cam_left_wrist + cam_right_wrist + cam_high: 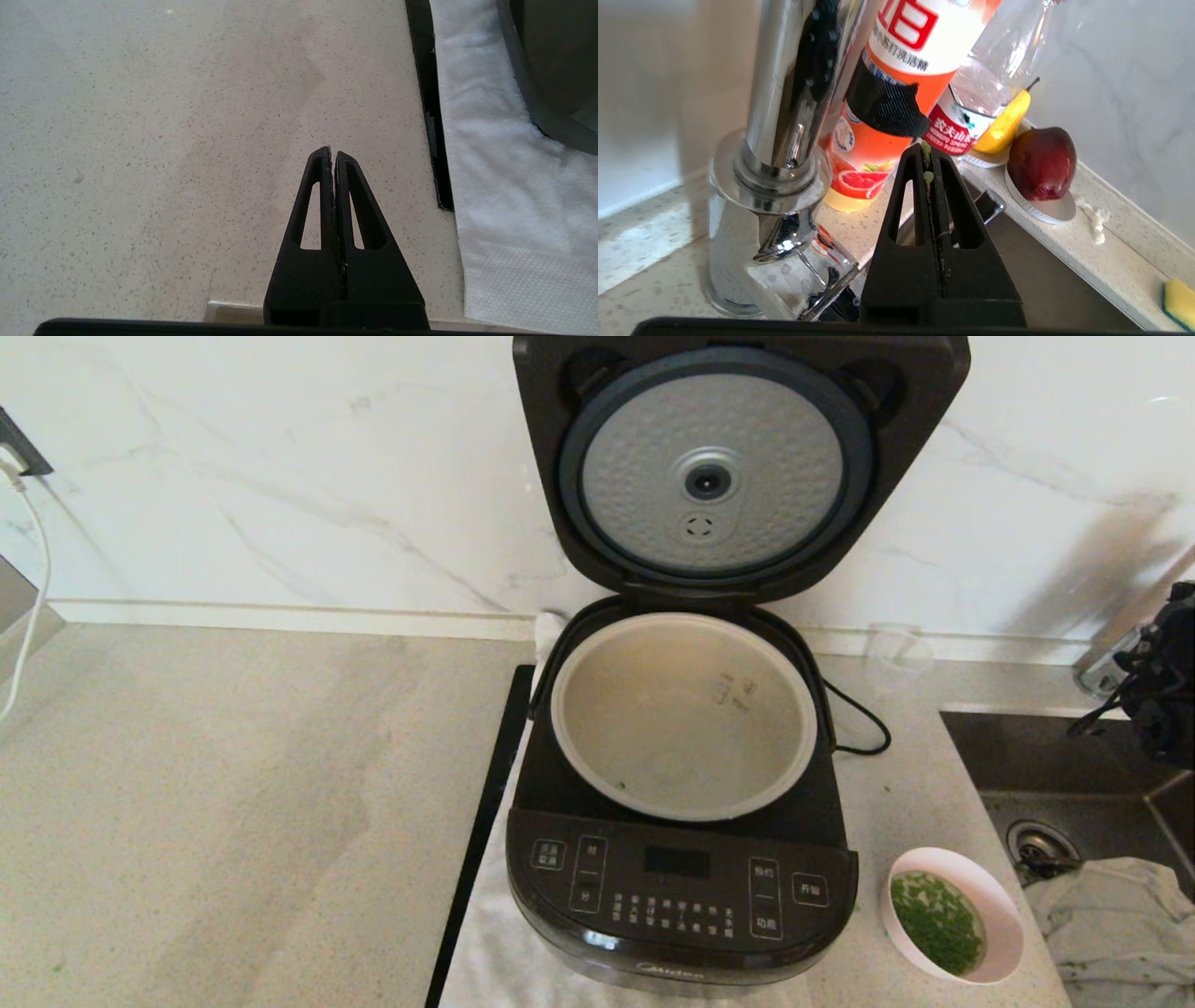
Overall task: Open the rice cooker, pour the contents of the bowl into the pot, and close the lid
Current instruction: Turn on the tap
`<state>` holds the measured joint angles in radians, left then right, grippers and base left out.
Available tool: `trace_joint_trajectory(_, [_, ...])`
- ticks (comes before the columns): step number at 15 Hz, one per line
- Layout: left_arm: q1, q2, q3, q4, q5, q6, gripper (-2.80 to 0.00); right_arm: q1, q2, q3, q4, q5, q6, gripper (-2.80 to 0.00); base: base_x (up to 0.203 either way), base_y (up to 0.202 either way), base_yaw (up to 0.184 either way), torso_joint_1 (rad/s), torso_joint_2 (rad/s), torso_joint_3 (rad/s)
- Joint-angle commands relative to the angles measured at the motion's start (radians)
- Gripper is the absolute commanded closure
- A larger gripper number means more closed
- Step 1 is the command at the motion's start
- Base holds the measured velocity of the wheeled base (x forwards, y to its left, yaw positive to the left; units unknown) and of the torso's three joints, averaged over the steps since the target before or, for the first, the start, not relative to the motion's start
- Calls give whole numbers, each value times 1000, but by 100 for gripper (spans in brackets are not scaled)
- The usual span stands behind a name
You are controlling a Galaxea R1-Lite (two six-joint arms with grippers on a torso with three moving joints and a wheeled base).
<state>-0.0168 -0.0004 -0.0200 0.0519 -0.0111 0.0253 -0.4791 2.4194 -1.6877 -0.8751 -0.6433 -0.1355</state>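
The black rice cooker (pixel 681 887) stands open on the counter, its lid (pixel 738 476) tipped up against the wall with the dimpled silver disc facing me. The cream pot (pixel 607 728) sits inside and looks nearly empty. To the cooker's right rests the pink bowl (pixel 1006 907), holding chopped green contents (pixel 936 922) in liquid. My right gripper (pixel 928 151) is shut beside the tap, far right of the bowl, with a few green bits stuck at its tips. My left gripper (pixel 333 156) is shut over bare counter left of the cooker.
A chrome tap (pixel 784 116), an orange detergent bottle (pixel 887 93), a water bottle (pixel 985 88) and a red fruit (pixel 1041 163) crowd the sink's back ledge. The sink (pixel 1074 775) holds a cloth (pixel 1116 924). A clear cup (pixel 894 658) stands right of the cooker, which sits on a white towel (pixel 504 186).
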Motion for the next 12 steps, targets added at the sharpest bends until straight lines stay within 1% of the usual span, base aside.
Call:
trace_joint_trajectory(1, [0,-1,0,0,0,1,0,-3,4,6,-4,-26,-1,0,0,0,0,0,0,0])
trace_joint_trajectory(3, [0,0,0,0,-1,1,0,-5,-8,41,-2,-42,-1,0,0,0,0,0,0,0])
trace_joint_trajectory(7, [0,-1,0,0,-1,1,0,0,-78,166,-7,-54,6,0,0,0,0,0,0,0])
trace_joint_trajectory(9, [0,-1,0,0,0,1,0,3,-91,200,-8,-84,8,0,0,0,0,0,0,0])
trace_joint_trajectory(12, [0,-1,0,0,0,1,0,7,-119,272,-11,-84,15,0,0,0,0,0,0,0])
